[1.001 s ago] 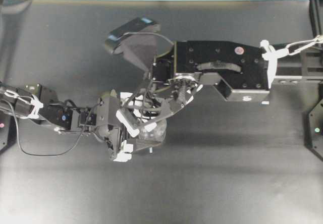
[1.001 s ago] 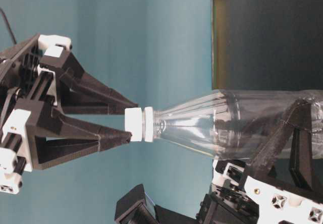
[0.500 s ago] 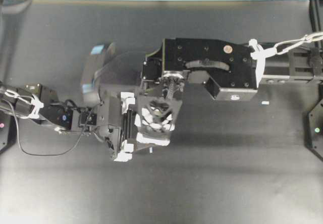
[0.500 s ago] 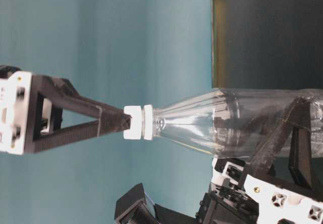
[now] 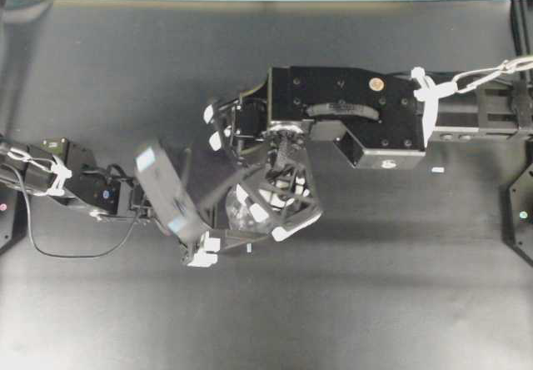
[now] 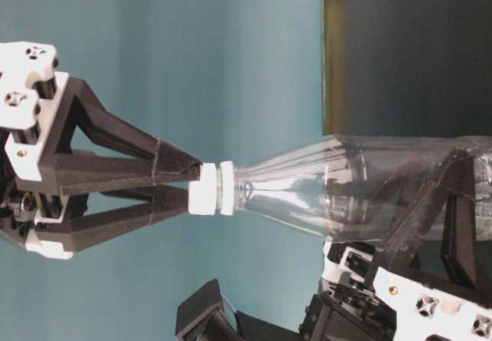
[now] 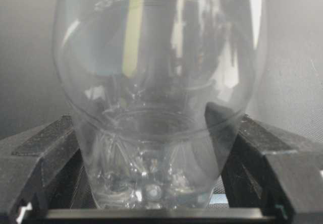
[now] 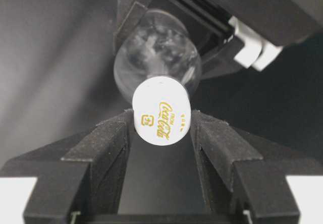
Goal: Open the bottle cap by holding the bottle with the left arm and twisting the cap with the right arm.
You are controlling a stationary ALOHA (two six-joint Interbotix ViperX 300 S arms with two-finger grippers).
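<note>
Bottle (image 6: 361, 191) stands upright on the dark matte tabletop (image 5: 375, 295), teal wall (image 6: 192, 49) behind it. Left gripper (image 7: 151, 183) clamps the bottle's lower body; right gripper (image 8: 161, 128), above the bottle, pinches the white cap (image 8: 161, 117). Beside the right arm (image 5: 350, 116), a white fleck (image 5: 437, 170) lies on the tabletop.

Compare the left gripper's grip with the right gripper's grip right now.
The left gripper clamps the clear bottle low on its wide body; the right gripper pinches only the narrow white bottle cap. The left's fingers sit far apart, the right's nearly together. Both are shut on their part, black fingers on opposite sides.
</note>
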